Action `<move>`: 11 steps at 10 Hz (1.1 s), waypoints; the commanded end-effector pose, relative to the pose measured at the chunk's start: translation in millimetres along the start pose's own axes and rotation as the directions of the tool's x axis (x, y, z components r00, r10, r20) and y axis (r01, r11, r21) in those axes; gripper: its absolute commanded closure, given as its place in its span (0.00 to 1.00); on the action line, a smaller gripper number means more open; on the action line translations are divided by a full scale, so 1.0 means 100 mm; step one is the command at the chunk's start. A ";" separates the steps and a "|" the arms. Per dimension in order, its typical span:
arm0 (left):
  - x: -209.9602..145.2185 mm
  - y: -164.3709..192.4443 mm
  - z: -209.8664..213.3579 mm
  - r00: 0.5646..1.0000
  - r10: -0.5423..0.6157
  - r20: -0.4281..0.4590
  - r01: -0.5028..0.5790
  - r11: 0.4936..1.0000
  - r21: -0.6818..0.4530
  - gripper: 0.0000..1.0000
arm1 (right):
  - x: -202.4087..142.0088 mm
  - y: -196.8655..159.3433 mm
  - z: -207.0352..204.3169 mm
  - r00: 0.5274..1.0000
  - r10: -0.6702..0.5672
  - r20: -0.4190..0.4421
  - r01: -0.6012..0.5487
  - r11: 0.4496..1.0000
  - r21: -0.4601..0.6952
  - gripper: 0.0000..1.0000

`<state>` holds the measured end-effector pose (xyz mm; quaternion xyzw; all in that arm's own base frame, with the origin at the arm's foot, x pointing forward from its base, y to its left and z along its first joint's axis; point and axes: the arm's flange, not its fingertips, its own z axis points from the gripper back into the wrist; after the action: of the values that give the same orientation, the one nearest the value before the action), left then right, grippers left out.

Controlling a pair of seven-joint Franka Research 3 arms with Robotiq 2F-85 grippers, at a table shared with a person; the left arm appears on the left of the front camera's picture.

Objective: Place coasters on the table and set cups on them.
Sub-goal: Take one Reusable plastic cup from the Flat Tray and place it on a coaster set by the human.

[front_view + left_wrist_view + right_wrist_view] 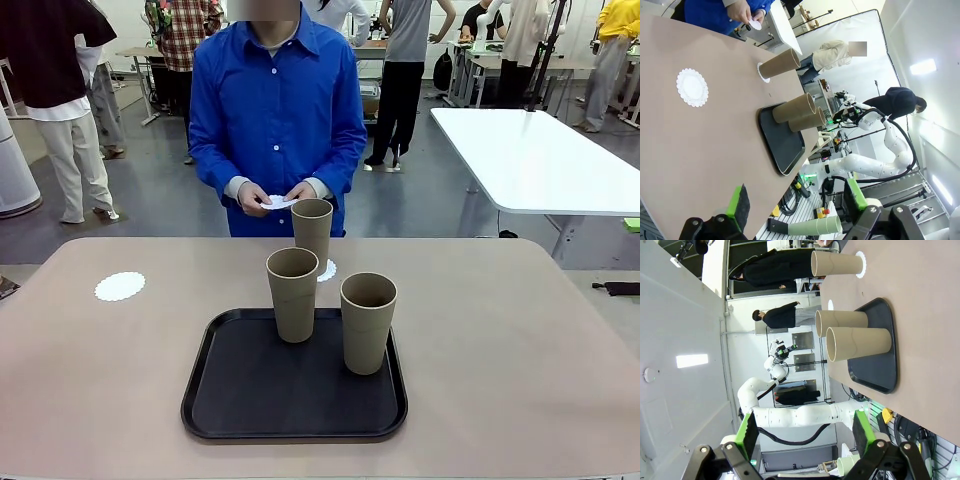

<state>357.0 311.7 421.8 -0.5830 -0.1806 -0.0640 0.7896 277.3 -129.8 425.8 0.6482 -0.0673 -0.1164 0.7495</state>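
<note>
Where people (405, 80) stand, tan table (520, 340), black tray (250, 400)

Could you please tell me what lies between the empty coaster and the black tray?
Nothing: in the front view, the stretch of table between the empty coaster and the black tray is bare tabletop, and the left wrist view shows the same.
</note>
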 end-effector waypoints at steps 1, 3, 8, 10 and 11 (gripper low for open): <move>-0.01 -0.01 0.01 1.000 0.000 0.003 0.000 1.000 -0.006 0.00 | 0.00 0.02 0.00 1.000 0.006 0.002 -0.006 1.000 0.006 0.00; -0.01 -0.01 0.01 1.000 0.000 0.003 0.000 1.000 -0.006 0.00 | 0.00 0.02 0.00 1.000 0.006 0.002 -0.006 1.000 0.006 0.00; -0.01 -0.01 0.01 1.000 0.000 0.003 0.000 1.000 -0.006 0.00 | 0.00 0.02 0.00 1.000 0.006 0.002 -0.006 1.000 0.006 0.00; -0.01 -0.01 0.01 1.000 0.000 0.003 0.000 1.000 -0.006 0.00 | 0.00 0.02 0.00 1.000 0.006 0.002 -0.006 1.000 0.006 0.00; 0.00 0.00 0.00 1.000 0.000 0.000 0.000 1.000 0.000 0.00 | 0.00 0.02 0.00 1.000 0.006 0.002 -0.006 1.000 0.006 0.00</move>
<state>357.2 311.5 421.8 -0.5831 -0.1804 -0.0643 0.7895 277.3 -129.8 425.8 0.6482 -0.0673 -0.1164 0.7495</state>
